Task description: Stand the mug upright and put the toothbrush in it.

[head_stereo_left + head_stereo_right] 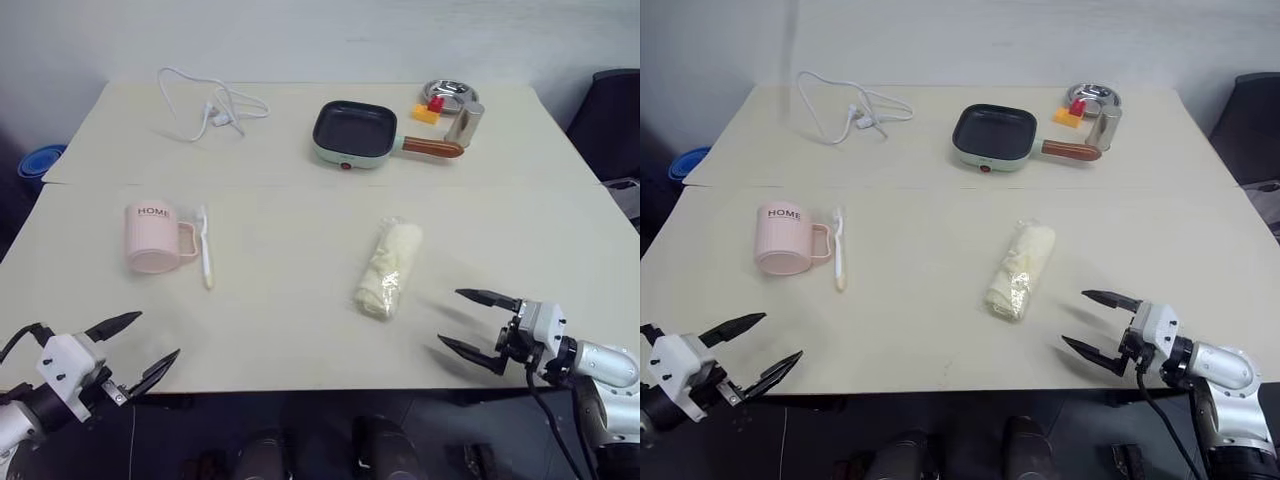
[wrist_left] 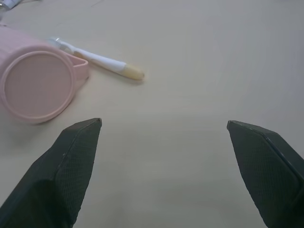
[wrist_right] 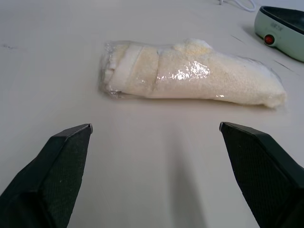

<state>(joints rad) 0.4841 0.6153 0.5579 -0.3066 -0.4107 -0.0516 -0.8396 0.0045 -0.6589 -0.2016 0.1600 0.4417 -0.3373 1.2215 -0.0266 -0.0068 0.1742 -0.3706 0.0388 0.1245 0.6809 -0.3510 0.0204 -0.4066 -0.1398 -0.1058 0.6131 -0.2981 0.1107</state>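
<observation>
Two steps lie ahead, none begun, I judge. From my head: the mug lies tipped on the table, base toward me, the toothbrush flat just beside its handle. My left gripper and right gripper hang spread and empty at the near edge, well apart from both. My left wrist looks at the mug's round base, fingers wide. My right wrist faces a wrapped towel roll. Next, my left should reach forward and stand the mug up.
</observation>
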